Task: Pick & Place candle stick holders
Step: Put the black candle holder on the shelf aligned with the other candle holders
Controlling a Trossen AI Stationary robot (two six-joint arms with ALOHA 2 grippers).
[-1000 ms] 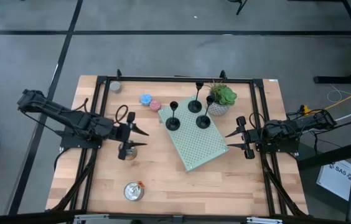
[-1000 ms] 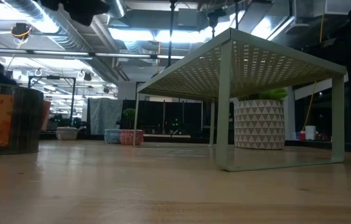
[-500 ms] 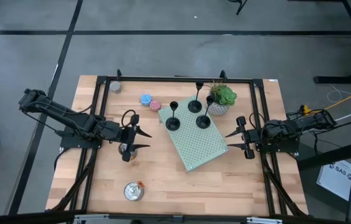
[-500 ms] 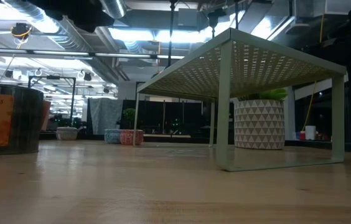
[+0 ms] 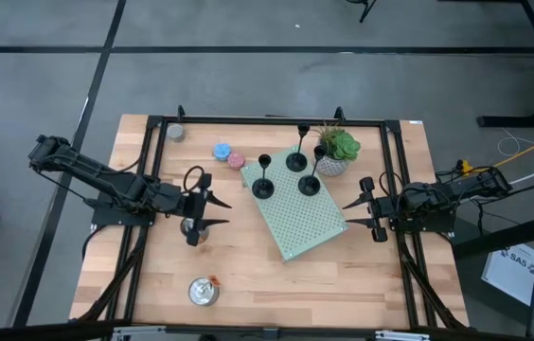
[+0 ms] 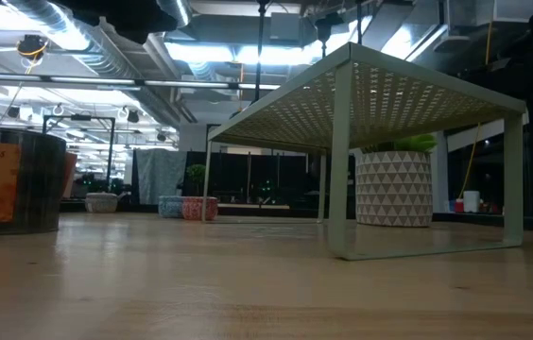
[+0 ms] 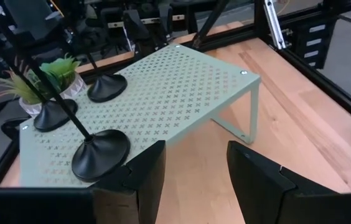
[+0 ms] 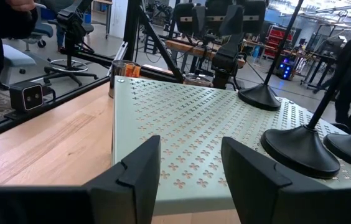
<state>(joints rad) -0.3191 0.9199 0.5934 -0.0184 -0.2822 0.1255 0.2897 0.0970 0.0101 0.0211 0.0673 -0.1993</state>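
Note:
Three matte-black candle stick holders [image 5: 263,186] [image 5: 296,159] [image 5: 310,182] stand by their round bases on the far part of a pale green perforated shelf [image 5: 300,218]; they also show in the left wrist view [image 7: 101,152] and in the right wrist view [image 8: 300,149]. My left gripper [image 5: 222,212] is open and empty, left of the shelf, pointing at it. My right gripper [image 5: 347,214] is open and empty, right of the shelf, pointing at it.
A potted plant [image 5: 336,152] stands beside the shelf's far corner. A blue candle [image 5: 222,151] and a pink candle [image 5: 236,160] lie left of it. Silver tins sit at the far left [image 5: 175,132] and near left [image 5: 203,291]. A black frame [image 5: 267,121] borders the table.
My left gripper has moved a little toward the table's right edge, closer to the shelf, still open.

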